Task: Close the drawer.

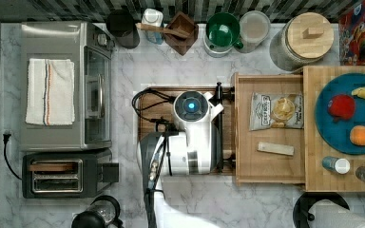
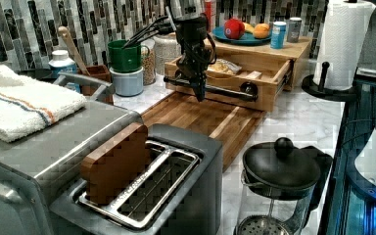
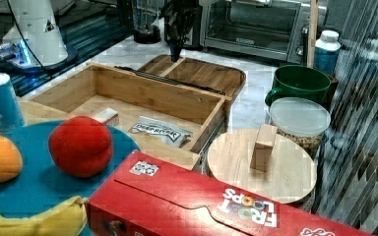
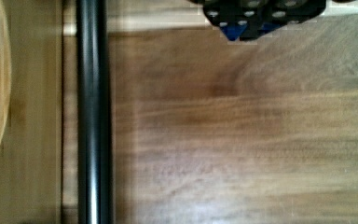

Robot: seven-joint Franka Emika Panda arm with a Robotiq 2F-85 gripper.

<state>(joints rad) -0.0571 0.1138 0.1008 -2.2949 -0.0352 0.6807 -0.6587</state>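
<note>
Drawer (image 1: 269, 168), stiff, light wood and likely an easy slide, stands pulled out at 3 o'clock of the dark board (image 1: 147, 109) in the top view, best pushed on its black bar handle (image 2: 220, 90); the gripper is closed.
</note>
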